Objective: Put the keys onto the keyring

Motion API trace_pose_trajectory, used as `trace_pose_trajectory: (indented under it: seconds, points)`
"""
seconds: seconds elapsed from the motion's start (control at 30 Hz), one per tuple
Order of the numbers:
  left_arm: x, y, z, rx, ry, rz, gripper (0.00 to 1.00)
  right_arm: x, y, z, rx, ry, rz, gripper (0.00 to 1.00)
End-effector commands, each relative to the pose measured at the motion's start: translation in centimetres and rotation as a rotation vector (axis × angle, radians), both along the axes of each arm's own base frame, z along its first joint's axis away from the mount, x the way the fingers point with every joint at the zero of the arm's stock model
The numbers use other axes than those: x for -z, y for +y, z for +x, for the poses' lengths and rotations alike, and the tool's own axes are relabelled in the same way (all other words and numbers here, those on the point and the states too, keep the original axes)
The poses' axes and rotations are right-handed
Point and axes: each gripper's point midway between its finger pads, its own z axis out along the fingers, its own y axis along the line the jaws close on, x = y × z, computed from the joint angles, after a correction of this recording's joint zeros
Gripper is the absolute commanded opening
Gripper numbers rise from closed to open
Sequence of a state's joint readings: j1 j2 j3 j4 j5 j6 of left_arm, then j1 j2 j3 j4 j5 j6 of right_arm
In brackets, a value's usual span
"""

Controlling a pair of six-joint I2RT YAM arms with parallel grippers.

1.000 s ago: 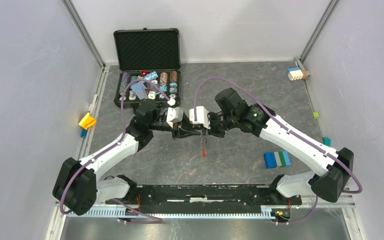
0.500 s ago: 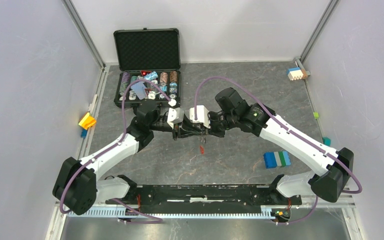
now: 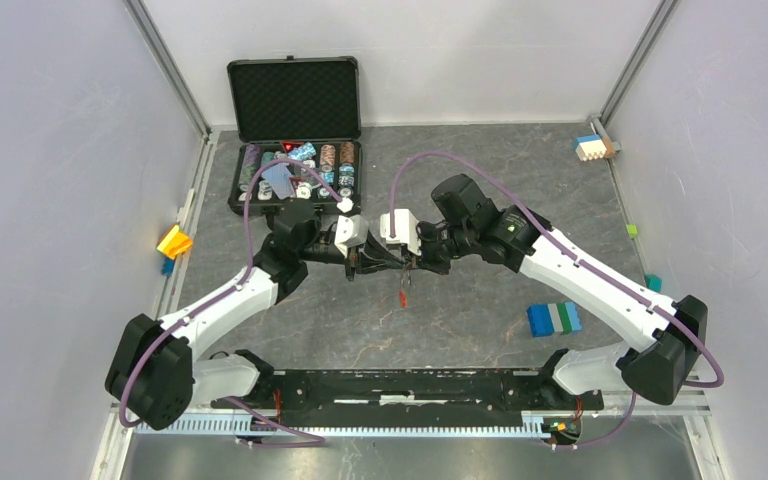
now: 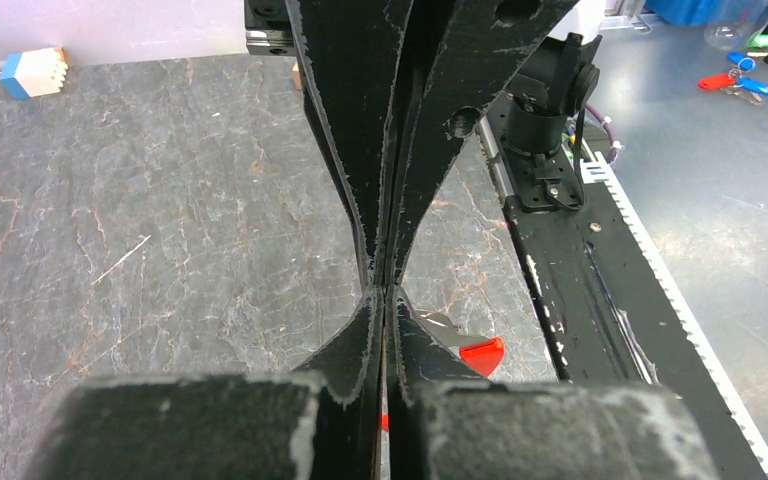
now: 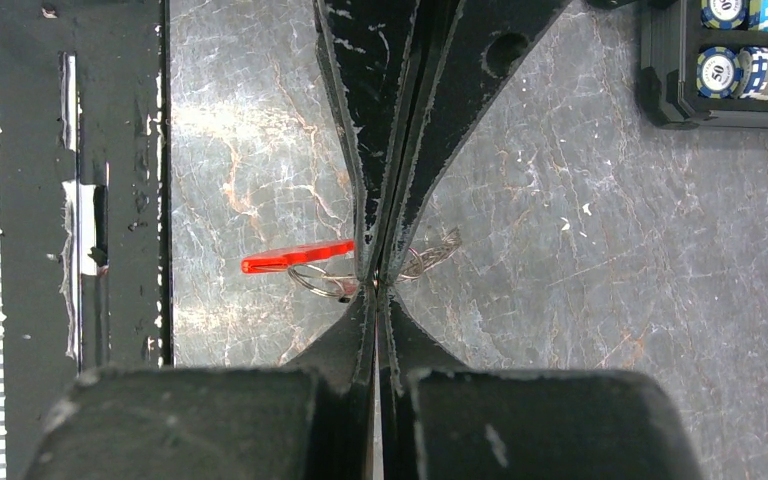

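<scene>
Keyring [image 5: 300,262] hangs over the table [image 3: 480,290], pinched in the clenched right claw [image 5: 377,280]; left claw [image 4: 382,290] is clenched too, on what I cannot tell. Those 2 crowded tips could knock the ring loose.

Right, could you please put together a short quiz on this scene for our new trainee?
1. True or false: the chip case at the table's far left is closed.
2. The keyring carries a tag of which colour? A blue, B red, C green.
3. Which gripper's wrist view shows the keyring pinched at its fingertips?
Key: 1 false, it stands open. 2 B. 3 The right gripper, shut on the keyring. The left gripper is shut too, facing it.
</scene>
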State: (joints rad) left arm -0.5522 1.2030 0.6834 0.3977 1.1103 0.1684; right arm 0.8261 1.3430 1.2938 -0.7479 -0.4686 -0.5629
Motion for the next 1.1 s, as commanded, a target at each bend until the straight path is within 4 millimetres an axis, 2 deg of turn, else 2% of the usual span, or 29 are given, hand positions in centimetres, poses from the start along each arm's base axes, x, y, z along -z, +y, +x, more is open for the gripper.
trace_pose_trajectory:
  seconds: [0.0,0.27,0.4,0.67,0.77,0.9,1.07]
  points:
    - [-0.05,-0.14,-0.42,0.025,0.001,0.005,0.02,-2.24,1.04,0.58,-0.004,-0.029,0.073,0.0]
    - [0.02,-0.15,-0.2,0.004,0.008,0.01,0.02,-2.43,1.1,0.63,-0.004,-0.03,0.078,0.0]
    - [-0.11,-0.18,-0.13,0.001,0.009,0.009,0.11,-2.34,0.99,0.6,-0.003,-0.032,0.078,0.0]
    - [-0.17,-0.19,-0.13,0.0,0.011,0.006,0.18,-2.33,0.81,0.52,-0.001,-0.032,0.079,0.0]
    - [-0.09,-0.14,-0.19,0.0,0.009,0.007,0.15,-2.32,0.78,0.5,-0.002,-0.032,0.079,0.0]
    - [-0.09,-0.16,-0.21,0.001,0.009,0.007,0.03,-2.34,0.87,0.52,-0.003,-0.028,0.082,0.0]
    - [-0.22,-0.17,-0.27,0.007,0.009,0.004,0.02,-2.14,0.96,0.49,-0.004,-0.019,0.081,0.0]
